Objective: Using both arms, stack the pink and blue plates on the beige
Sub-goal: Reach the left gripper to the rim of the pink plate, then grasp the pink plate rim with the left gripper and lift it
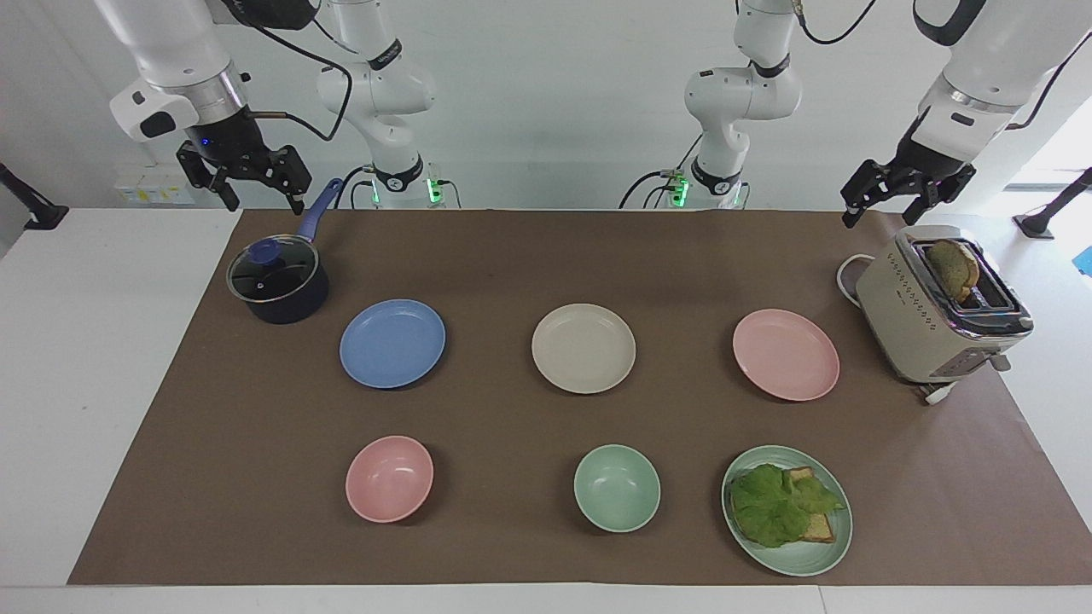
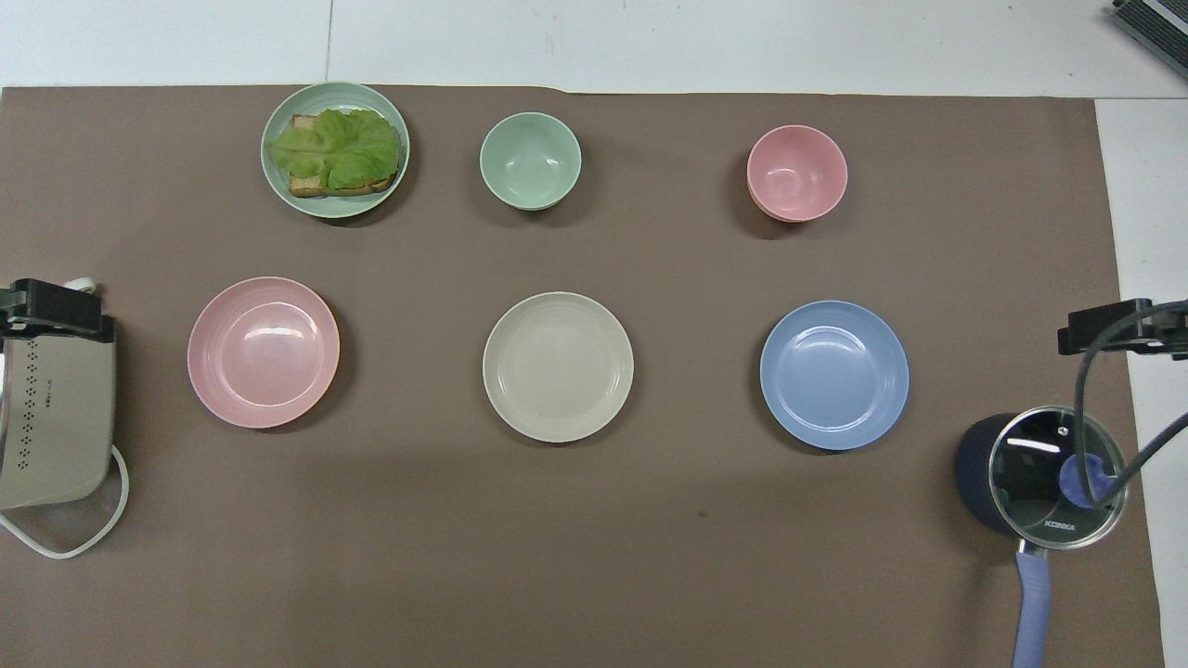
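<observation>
Both hands hung released, holding nothing: right hand (image 1: 253, 181) over the lidded pot (image 1: 277, 284), left hand (image 1: 903, 192) over the toaster (image 1: 938, 307). Mid-desk (image 1: 512, 256) row, all flat & apart: blue plate (image 1: 392, 343) twd right arm's end, beige plate (image 1: 583, 348) in the middle, pink plate (image 1: 786, 354) twd left arm's end (nr toaster). Farther out: pink bowl (image 1: 389, 478), green bowl (image 1: 617, 488), green plate w/ lettuce toast (image 1: 787, 510).
</observation>
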Motion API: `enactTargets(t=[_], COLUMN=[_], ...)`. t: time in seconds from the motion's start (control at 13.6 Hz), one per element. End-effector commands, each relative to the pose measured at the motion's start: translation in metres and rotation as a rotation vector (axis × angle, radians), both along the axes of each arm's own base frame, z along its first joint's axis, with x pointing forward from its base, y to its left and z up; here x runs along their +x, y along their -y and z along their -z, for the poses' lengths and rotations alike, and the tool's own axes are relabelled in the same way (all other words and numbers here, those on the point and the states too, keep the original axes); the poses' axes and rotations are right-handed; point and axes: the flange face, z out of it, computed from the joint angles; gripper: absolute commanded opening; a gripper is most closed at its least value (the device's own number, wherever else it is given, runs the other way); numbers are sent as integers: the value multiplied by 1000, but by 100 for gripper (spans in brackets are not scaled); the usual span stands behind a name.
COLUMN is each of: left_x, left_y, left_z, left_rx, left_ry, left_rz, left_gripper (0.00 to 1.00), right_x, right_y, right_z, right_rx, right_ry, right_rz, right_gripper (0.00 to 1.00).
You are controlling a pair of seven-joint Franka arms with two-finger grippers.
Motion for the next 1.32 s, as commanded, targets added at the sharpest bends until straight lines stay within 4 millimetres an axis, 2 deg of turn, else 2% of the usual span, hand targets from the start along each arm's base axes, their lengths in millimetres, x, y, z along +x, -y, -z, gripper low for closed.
enactTargets(t=[0.0,0.29,0.44,0.51,0.66,0.81,0.95,1.25], left_x=[-8,1,14,19,26,28,20,14], left_y=[-12,-36,-49,-53,-53,-53,-56,-55], left_z=[65,150,201,218,239,248,270,273], left_rx=[12,17,20,23,26,28,25,22], left_ry=[19,22,-8,-8,-4,-2,-40,-59], left_rz=[-12,4,-13,-19,-18,-29,-29,-42], left_gripper=[100,100,100,100,100,100,100,100], right_x=[-1,-1,-1,-1,-1,-1,-1,-1], right_y=[2,3,2,2,3,2,3,2], right_z=[-1,-1,-1,-1,-1,-1,-1,-1], right_rx=[11,11,11,11,11,11,11,11], right_ry=[-4,-4,-4,-4,-4,-4,-4,-4], right_rz=[-25,-23,-25,-25,-23,-25,-23,-25], right_gripper=[100,100,100,100,100,100,100,100])
